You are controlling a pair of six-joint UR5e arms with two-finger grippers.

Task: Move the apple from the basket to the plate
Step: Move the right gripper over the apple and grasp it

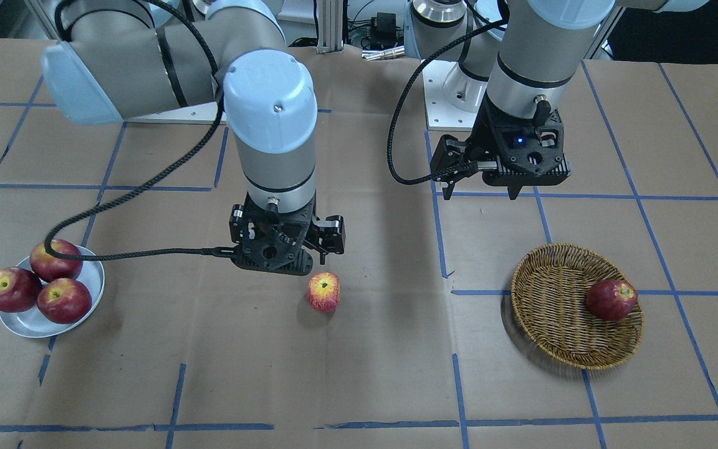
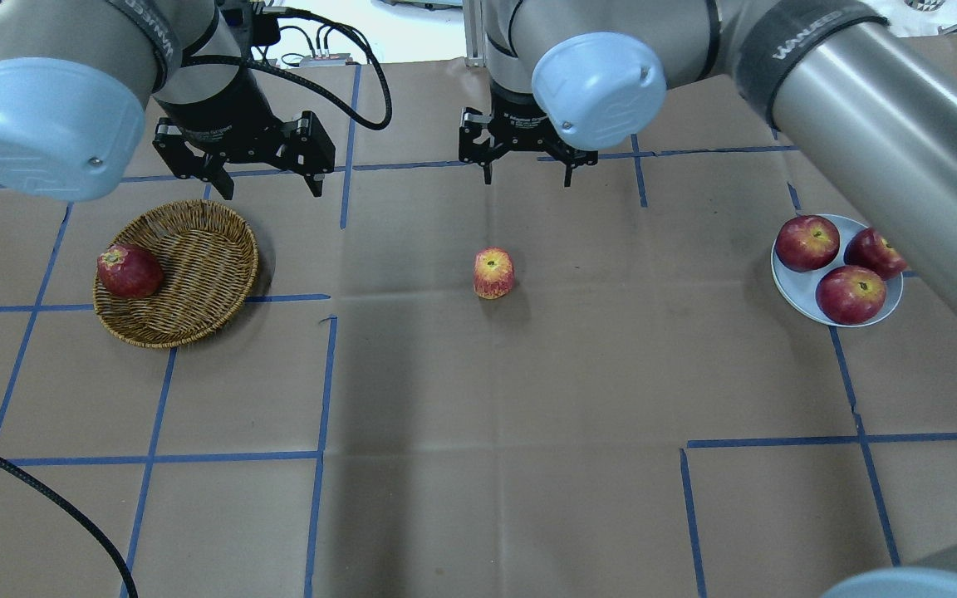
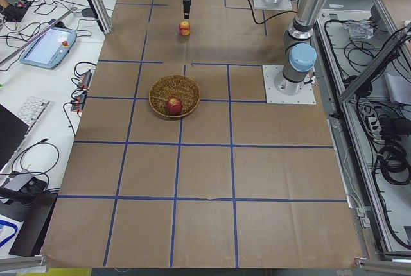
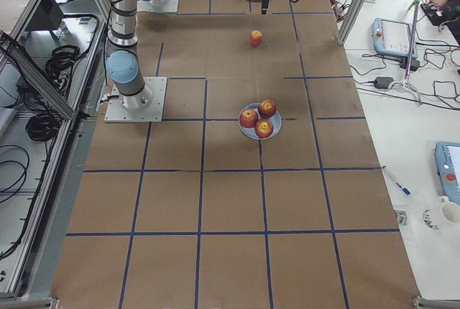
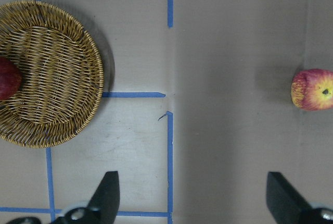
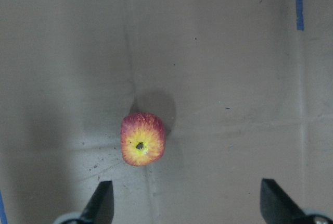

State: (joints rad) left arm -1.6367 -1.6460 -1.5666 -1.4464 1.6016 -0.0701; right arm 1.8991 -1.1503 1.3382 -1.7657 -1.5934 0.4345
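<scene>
The pinkish-red, yellow-streaked apple lies on the brown table between basket and plate, outside both; it also shows in the front view and the right wrist view. The wicker basket is at the left and holds one dark red apple. The pale plate is at the right with three dark red apples. My right gripper is open and empty, hovering on the robot side of the streaked apple. My left gripper is open and empty, just behind the basket.
Blue tape lines grid the brown paper table cover. The right arm's black cable hangs over the plate's apples in the front view. The right arm's forearm crosses above the plate's edge in the overhead view.
</scene>
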